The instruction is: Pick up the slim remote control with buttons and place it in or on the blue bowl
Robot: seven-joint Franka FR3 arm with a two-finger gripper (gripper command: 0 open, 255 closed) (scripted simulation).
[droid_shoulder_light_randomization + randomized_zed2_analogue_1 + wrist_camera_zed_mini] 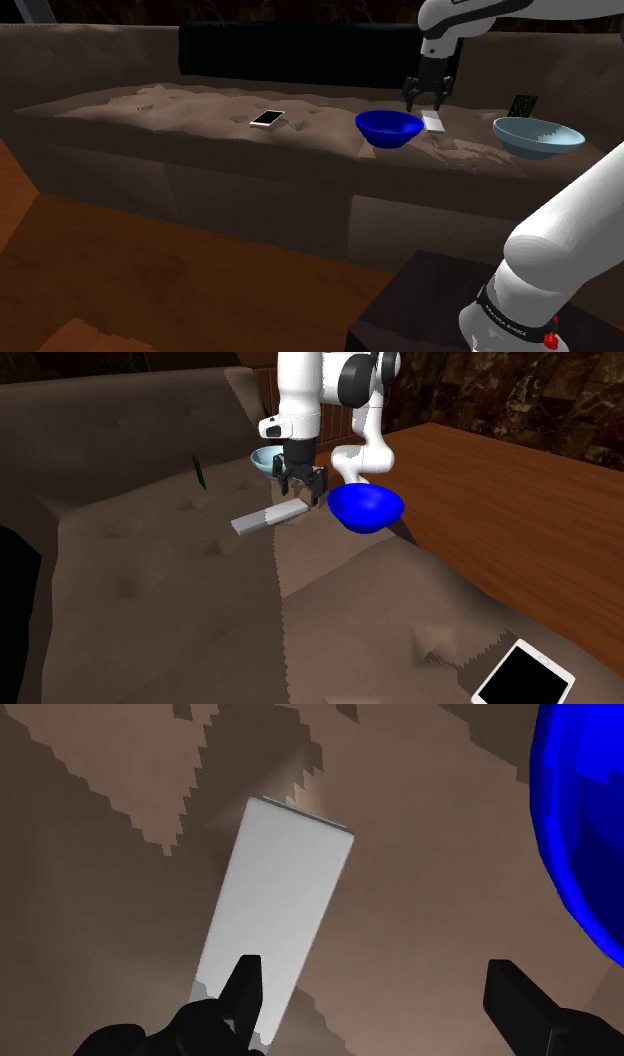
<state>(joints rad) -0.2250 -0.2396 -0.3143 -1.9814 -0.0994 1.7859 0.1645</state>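
While the gripper (428,100) hangs open in the shoulder view, the pale grey remote (434,122) lies on the sofa (200,110) just beside the blue bowl (389,128). The second exterior view puts the gripper over one end of the remote. At the wrist, spread fingers (247,999) clasp nothing.

We are seeing the arm (480,15) getting cut off by the top edge at the upper right of the shoulder view. The remote (434,122) is showing as a tiny pale patch beside the blue bowl (389,128), too small for us to make out buttons. At the far right a dark thing (522,103) behind the pale bowl (537,137) is looking too small to name. In the second exterior view the phone (525,677) is getting cut off at the lower right. In the wrist view one of the fingers (245,994) is covering the remote's near end.
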